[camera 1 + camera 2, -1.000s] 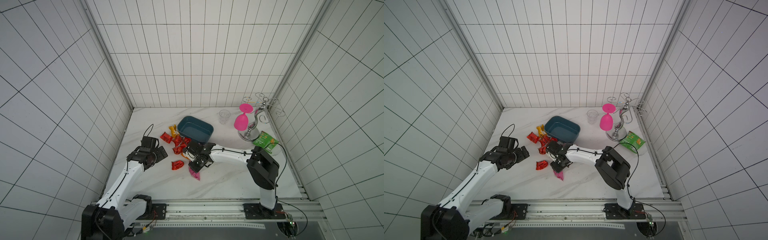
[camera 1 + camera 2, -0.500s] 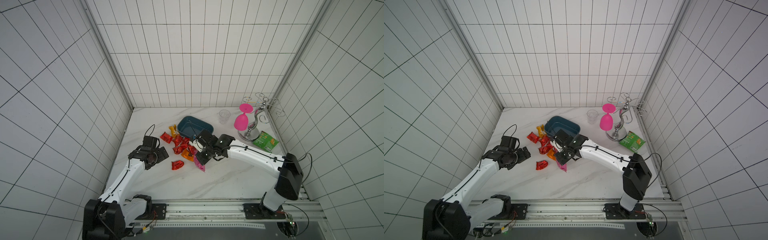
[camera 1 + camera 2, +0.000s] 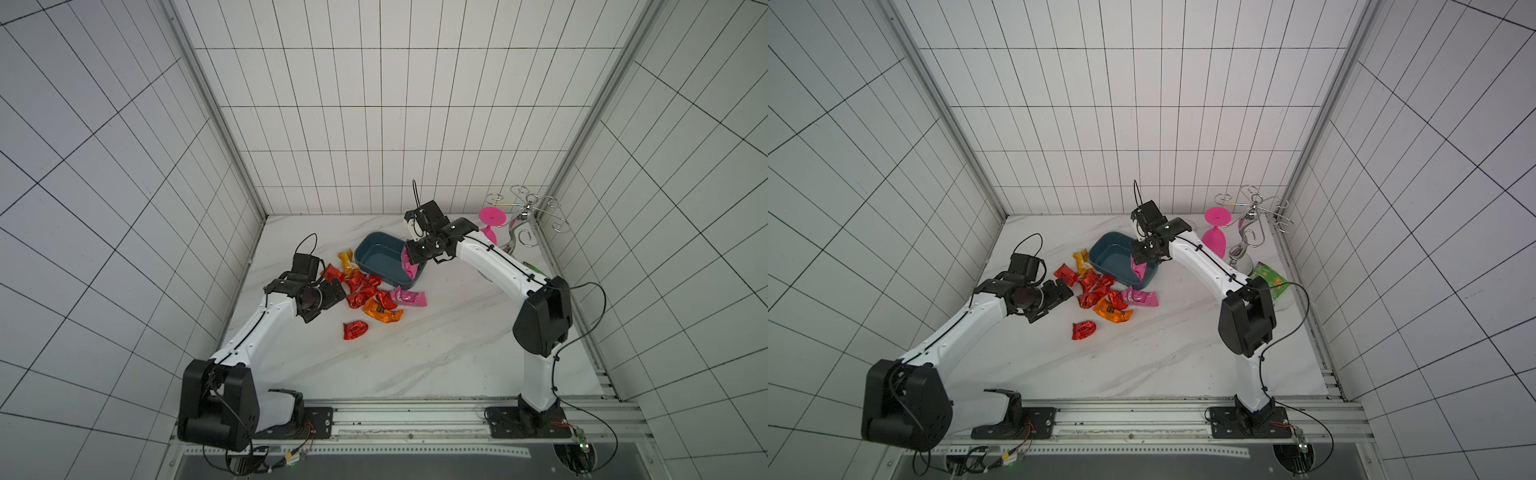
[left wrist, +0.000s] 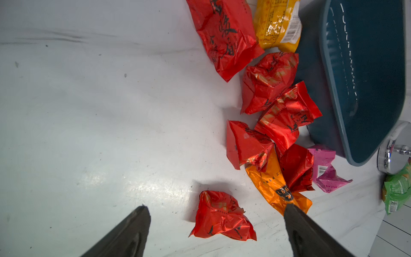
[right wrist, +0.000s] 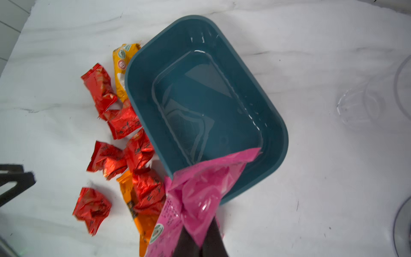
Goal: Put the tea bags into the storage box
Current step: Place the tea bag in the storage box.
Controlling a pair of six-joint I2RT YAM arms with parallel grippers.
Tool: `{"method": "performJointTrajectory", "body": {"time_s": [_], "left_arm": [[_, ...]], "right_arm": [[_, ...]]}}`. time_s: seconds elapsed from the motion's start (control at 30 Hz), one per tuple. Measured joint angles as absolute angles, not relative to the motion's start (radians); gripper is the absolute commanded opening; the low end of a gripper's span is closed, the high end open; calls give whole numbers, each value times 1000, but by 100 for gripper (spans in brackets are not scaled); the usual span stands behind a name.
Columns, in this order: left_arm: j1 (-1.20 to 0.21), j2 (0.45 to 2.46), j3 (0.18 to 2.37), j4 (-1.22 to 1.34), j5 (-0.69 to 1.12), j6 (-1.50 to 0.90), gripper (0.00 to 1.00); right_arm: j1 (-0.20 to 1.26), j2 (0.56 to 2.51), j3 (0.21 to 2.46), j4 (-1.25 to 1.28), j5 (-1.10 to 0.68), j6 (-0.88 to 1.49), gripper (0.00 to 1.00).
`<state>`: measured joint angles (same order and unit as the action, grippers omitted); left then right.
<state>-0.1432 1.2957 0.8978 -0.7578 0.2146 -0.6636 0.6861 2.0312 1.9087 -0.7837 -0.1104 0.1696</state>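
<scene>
Storage box (image 5: 200, 100) empty; right end effector (image 3: 412, 264) grips tea bag (image 5: 200, 191), left end effector (image 4: 216, 207) gapes.

Premises are presenting as a robotics laboratory test cell, not a home or kitchen. White tiled panels (image 3: 374, 124) set in aluminium corner posts (image 3: 208, 95) are enclosing a marble-look bench top (image 3: 415, 353) on three sides. The left arm (image 3: 266, 324) and the right arm (image 3: 494, 262), both white-and-black robot units, are standing mounted on an aluminium rail (image 3: 415, 417) along the open front edge. Unrelated props, namely foil tea bags (image 3: 365, 291), a teal storage box (image 3: 382, 262) and a chrome glass rack (image 3: 1239, 261), are sitting together as a staged set.
</scene>
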Motion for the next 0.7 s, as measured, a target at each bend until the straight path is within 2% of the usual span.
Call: {"method": "performJointTrajectory", "body": {"time_s": [0.3, 0.57, 0.7], "left_arm": [[-143, 1289, 910, -787, 202, -666, 97], [-143, 1277, 910, -789, 199, -678, 97], [-144, 1287, 911, -787, 205, -683, 97]], "right_arm": [[666, 2196, 1985, -783, -95, 245, 0], [660, 2195, 1975, -771, -106, 279, 28], [661, 2123, 1917, -766, -91, 275, 42]]}}
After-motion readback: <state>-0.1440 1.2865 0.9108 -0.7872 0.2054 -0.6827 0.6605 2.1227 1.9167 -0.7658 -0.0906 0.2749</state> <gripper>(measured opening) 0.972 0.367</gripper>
